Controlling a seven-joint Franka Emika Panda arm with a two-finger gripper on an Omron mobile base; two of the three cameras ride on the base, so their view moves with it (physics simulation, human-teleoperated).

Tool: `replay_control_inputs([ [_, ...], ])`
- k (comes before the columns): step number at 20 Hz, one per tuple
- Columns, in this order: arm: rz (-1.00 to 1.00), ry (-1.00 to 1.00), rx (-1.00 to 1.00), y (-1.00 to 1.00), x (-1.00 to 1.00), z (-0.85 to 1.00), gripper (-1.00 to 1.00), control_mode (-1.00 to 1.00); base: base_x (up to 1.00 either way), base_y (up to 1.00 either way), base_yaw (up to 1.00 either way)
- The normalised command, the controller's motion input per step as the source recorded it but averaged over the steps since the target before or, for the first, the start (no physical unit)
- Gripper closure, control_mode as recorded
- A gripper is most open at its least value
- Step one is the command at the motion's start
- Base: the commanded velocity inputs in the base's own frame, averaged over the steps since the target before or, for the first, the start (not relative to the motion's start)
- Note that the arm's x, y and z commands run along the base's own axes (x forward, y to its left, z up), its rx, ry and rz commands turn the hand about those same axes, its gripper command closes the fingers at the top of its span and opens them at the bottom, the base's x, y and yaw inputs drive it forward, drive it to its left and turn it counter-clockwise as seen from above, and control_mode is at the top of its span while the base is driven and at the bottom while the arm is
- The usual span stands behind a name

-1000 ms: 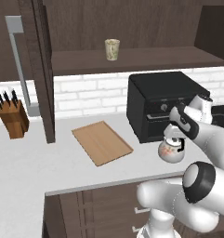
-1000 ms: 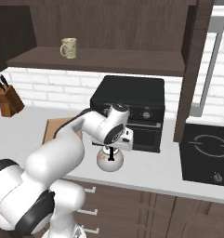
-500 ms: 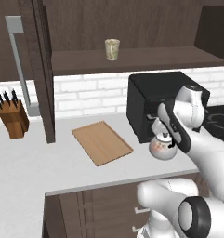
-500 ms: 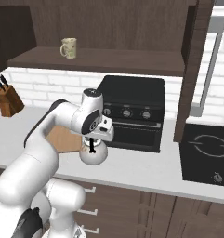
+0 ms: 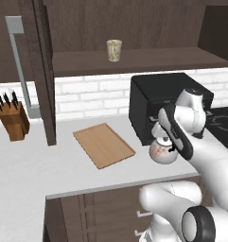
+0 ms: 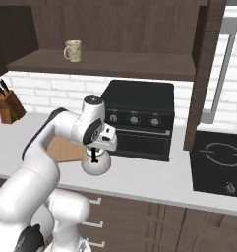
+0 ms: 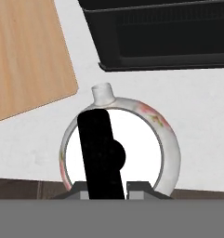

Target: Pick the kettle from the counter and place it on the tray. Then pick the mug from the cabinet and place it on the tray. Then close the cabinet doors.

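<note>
The white kettle with reddish floral marks hangs just above the counter near its front edge, right of the tray. My gripper is shut on its black arched handle from above. In the hand view the kettle has its spout toward the oven. From the right base camera, the kettle sits just past the tray's near corner. The cream mug stands on the cabinet shelf, and the mug is upright. The cabinet doors stand open.
A black oven stands right behind the kettle, close to the arm. A knife block sits far left on the counter. A cooktop lies to the right. The open right door juts out beside the oven.
The gripper has carried the kettle leftward along the oven's front toward the tray, with most of the shift early on. The grip is unchanged.
</note>
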Motion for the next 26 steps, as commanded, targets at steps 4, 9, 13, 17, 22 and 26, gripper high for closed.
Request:
replay_control_inputs([
  [4,0.0,0.0,0.0,0.97,0.0,0.0,1.0,-1.0,0.0,0.0,0.0],
  [9,0.0,0.0,0.0,1.0,0.18,0.0,1.0,-1.0,0.0,0.0,0.0],
  [13,-0.02,0.0,0.0,1.0,0.6,-0.01,1.0,-1.0,0.0,0.0,0.0],
  [17,-0.05,0.0,0.0,0.96,0.71,-0.02,1.0,-1.0,0.0,0.0,0.0],
  [22,-0.07,0.0,0.0,0.69,0.83,-0.01,1.0,-1.0,0.0,0.0,0.0],
  [26,-0.08,0.0,0.0,0.44,0.84,0.0,1.0,-1.0,0.0,0.0,0.0],
])
